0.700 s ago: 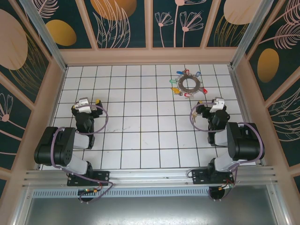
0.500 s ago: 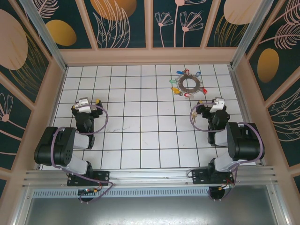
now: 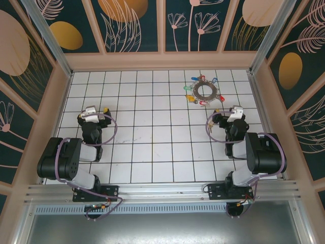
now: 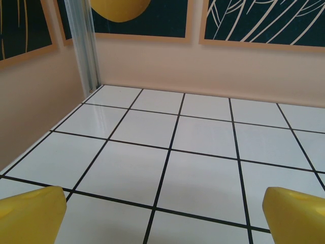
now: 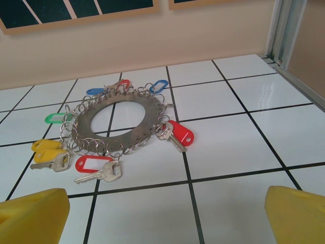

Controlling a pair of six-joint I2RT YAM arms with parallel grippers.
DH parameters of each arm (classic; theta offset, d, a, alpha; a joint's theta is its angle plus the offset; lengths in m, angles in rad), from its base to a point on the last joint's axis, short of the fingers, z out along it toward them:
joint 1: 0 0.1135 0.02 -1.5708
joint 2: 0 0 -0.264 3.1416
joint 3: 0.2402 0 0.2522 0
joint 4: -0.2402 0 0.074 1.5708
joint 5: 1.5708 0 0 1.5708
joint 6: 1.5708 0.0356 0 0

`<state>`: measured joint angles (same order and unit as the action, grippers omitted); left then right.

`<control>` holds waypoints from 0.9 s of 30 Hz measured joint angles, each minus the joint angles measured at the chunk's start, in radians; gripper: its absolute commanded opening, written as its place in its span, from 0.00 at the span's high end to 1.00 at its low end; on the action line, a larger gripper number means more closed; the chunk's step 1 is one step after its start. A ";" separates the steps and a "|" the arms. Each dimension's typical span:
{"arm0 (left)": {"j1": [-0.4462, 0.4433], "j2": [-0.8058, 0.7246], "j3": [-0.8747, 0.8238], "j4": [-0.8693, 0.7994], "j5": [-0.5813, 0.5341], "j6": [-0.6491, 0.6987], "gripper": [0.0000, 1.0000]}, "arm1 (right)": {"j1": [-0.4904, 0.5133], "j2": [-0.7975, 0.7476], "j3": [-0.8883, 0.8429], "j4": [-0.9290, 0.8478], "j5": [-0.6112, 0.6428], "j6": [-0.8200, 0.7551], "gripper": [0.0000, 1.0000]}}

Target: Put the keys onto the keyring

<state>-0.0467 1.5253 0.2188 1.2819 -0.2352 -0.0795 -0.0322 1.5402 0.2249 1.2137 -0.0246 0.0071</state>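
The keyring (image 3: pixel 204 91) (image 5: pixel 117 120) is a flat dark ring lying on the white tiled floor at the back right, edged with many small wire loops. Several keys with coloured tags lie around its rim: red tags (image 5: pixel 180 133) (image 5: pixel 93 163), a yellow tag (image 5: pixel 47 148), a green tag (image 5: pixel 57 118) and blue tags (image 5: pixel 158 85). My right gripper (image 3: pixel 223 118) (image 5: pixel 165 216) stands open just short of the ring, nothing between its yellow fingertips (image 5: pixel 296 211). My left gripper (image 3: pixel 97 116) (image 4: pixel 165 216) is open over bare tiles on the left, yellow fingertips (image 4: pixel 31 213) wide apart.
The tiled floor (image 3: pixel 152 132) is boxed in by beige walls (image 3: pixel 162 61) and aluminium posts (image 5: pixel 287 30) at the corners. The keyring sits about two tiles from the back wall and the right wall.
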 measured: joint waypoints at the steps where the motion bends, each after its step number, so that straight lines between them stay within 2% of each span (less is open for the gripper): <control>1: 0.000 0.000 0.000 0.000 0.000 0.000 0.01 | 0.000 0.000 0.000 0.000 0.000 0.000 0.01; 8: 0.000 0.000 0.000 0.000 -0.001 0.000 0.01 | 0.000 -0.005 0.005 -0.023 0.004 0.003 0.01; 10: 0.000 0.000 0.000 0.000 -0.015 -0.002 0.01 | -0.006 -0.039 0.058 -0.164 0.006 0.015 0.01; 13: 0.000 -0.042 -0.003 -0.037 -0.043 -0.005 0.01 | -0.020 -0.095 0.227 -0.423 0.026 0.051 0.01; 16: 0.000 -0.183 0.034 -0.227 -0.055 -0.041 0.01 | -0.021 -0.194 0.309 -0.583 0.067 0.108 0.01; 20: 0.001 -0.326 0.193 -0.506 -0.086 -0.124 0.01 | -0.038 -0.264 0.389 -0.845 0.180 0.266 0.01; 23: 0.000 -0.424 0.253 -0.710 -0.247 -0.291 0.01 | -0.093 -0.258 0.438 -1.024 0.219 0.429 0.02; 25: 0.001 -0.485 0.267 -0.855 -0.363 -0.411 0.01 | -0.153 -0.241 0.456 -1.112 0.186 0.520 0.06; 27: 0.004 -0.562 0.256 -0.941 -0.410 -0.473 0.01 | -0.194 -0.192 0.486 -1.207 0.151 0.594 0.14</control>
<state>-0.0425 0.9634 0.4744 0.3405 -0.6449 -0.5526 -0.2260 1.3479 0.7109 0.0063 0.1265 0.6010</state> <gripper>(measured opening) 0.988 0.916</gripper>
